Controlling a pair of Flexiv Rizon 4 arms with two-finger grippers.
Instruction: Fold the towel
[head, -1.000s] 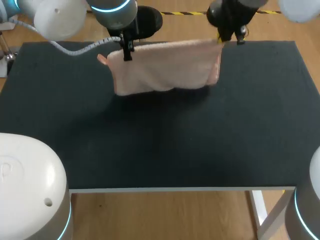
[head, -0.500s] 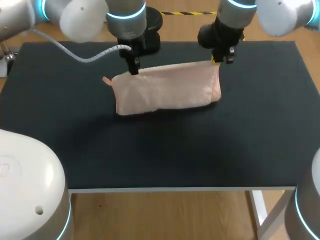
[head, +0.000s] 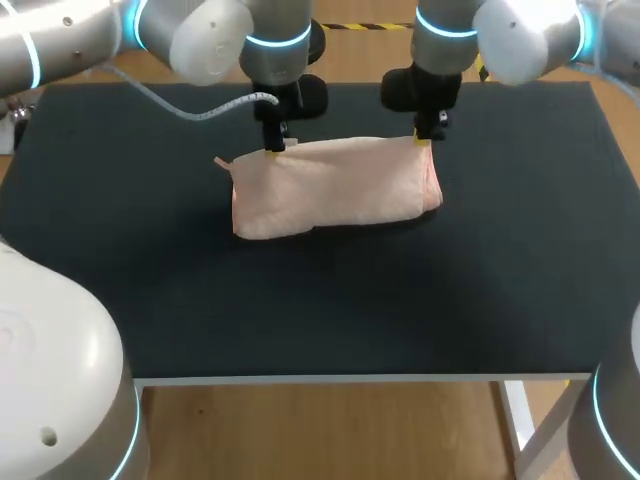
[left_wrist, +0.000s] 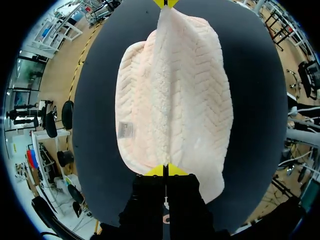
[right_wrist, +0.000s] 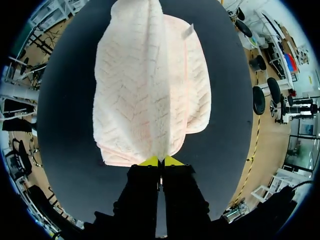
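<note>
Surface: one table (head: 400, 300) with a matt black top, bare apart from the item below.

Count: one towel, two arms, two grippers.

The towel (head: 330, 188) is pale pink with a herringbone weave. It lies near the table's far edge, about midway between the left and right edges. It is doubled over. Its lower part rests on the top, while its upper long edge is held up as a ridge between the two grippers. One small label (left_wrist: 125, 130) shows on the layer lying beside the ridge.

The left gripper (head: 272, 150) is at the left end of the ridge. In the left wrist view its yellow tips (left_wrist: 165, 171) are pressed together, pinching the towel (left_wrist: 175, 100) edge between them.

The right gripper (head: 422, 138) is at the right end of the ridge. In the right wrist view its tips (right_wrist: 160, 161) are likewise closed tight on the towel (right_wrist: 145, 85) edge.

One white cable (head: 200, 108) runs along the left arm above the table's far-left part.
</note>
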